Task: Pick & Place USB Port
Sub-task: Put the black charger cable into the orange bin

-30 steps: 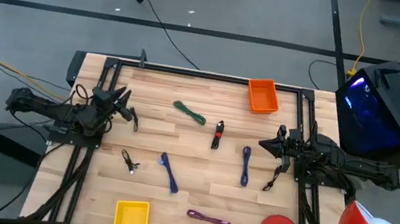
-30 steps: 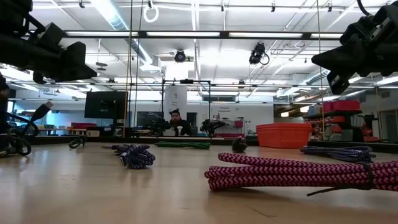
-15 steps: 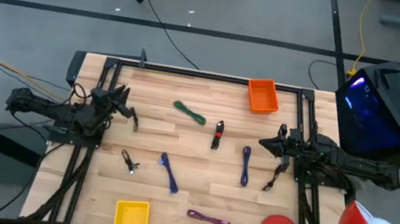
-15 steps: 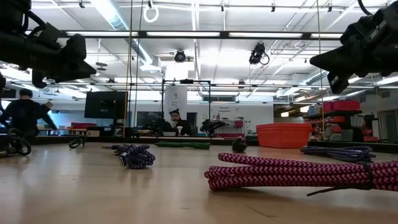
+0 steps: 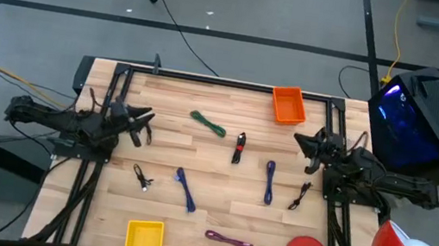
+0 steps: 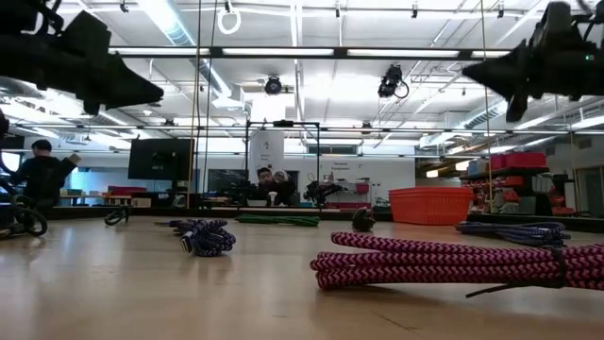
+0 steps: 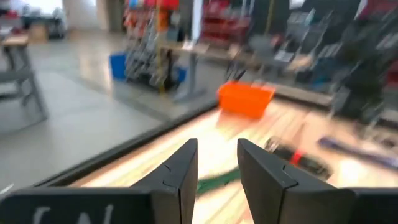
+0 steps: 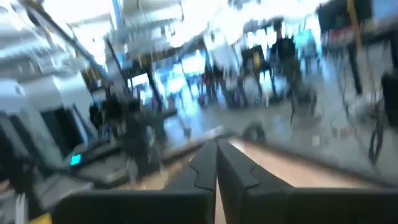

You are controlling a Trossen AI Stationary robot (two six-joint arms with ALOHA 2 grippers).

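**Both my grippers are in the air, and the cables lie on the table**

The wooden table (image 5: 223,154) is the biggest thing under me, and I hold both my arms above it, one at each side. My left gripper (image 5: 147,117) is over the left part of the table, and its two fingers (image 7: 180,171) stand a little apart with nothing between them. My right gripper (image 5: 298,138) is over the right part, and its fingers (image 8: 205,165) are pressed together, also with nothing in them.

The orange bin (image 5: 288,105) stands at the far edge, nearer to my right gripper, just beyond and beside it. The yellow bin (image 5: 144,243) is at the near edge, well away from my left gripper, on the near side of it.

The cables lie between my two grippers. The green cable (image 5: 207,123) is the closest one ahead of my left gripper. The black and red cable (image 5: 238,147) lies about midway between the two grippers. One blue cable (image 5: 269,181) and the small black cable (image 5: 298,196) lie near my right gripper, on its near side. The other blue cable (image 5: 184,188) and another small black cable (image 5: 141,176) lie on the near side of my left gripper. The magenta cable (image 5: 229,240) is well apart from both, close to the near edge. Which of them has the USB plug I cannot tell
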